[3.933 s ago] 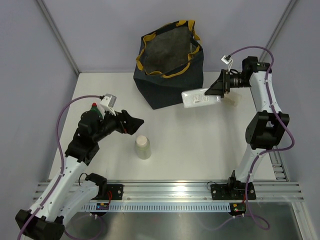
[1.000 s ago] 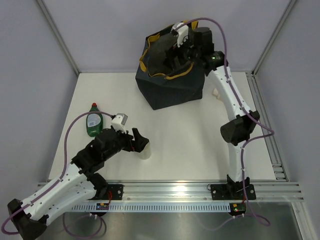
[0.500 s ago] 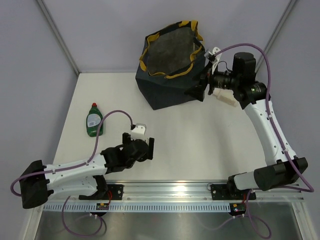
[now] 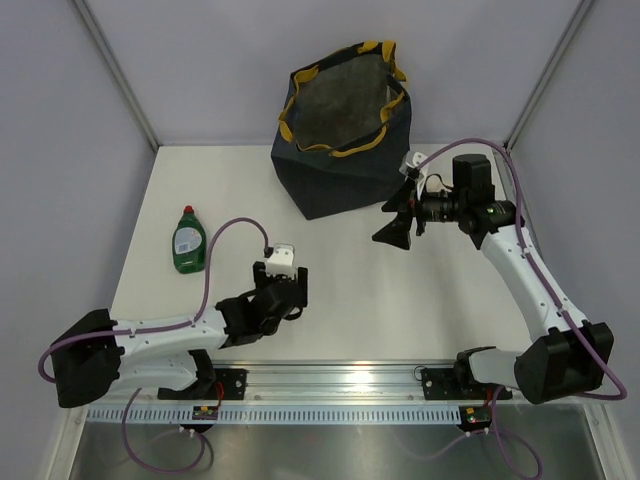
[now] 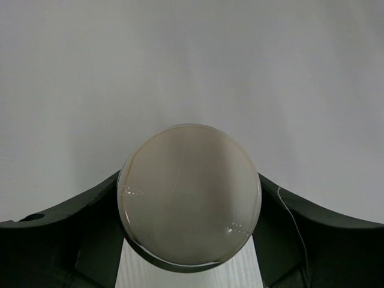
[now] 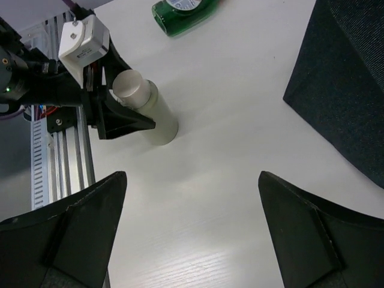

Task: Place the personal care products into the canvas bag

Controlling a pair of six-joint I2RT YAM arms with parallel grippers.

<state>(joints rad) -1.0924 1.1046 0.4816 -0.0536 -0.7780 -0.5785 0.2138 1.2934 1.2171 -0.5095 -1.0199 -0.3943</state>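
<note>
Cream plastic fills my left wrist view: the round flat cap of a cream cylindrical bottle [image 5: 189, 204], standing upright on the white table [image 4: 400, 310] near its front edge. My left gripper [image 4: 282, 287] is down around it. Its black fingers [image 5: 90, 228] lie against two opposite sides of the cap with no gap that I can see, so I judge the bottle gripped. It is not yet lifted; in the right wrist view its base sits on the table.

The step in hand, then, is the pick-up of this bottle. Next I need a straight lift, a long carry to the upright navy canvas bag with the mustard-yellow rim [image 4: 335, 185], which stands well apart at the far middle, and a release above its open grey-lined mouth. I must clear the rim, which is floppy and uneven.

My right gripper [image 4: 382, 222] hangs in the air just in front of the bag, jaws spread wide and holding nothing. It sits close to the left arm's likely path and should keep out of the way.

The table is matte white with a faint grain. A green bottle with a red cap [image 4: 188, 242] lies at its left side, well apart from mine. Pale grey walls close the space in on three sides, and a slotted aluminium rail [image 4: 350, 378] runs along the near edge.
</note>
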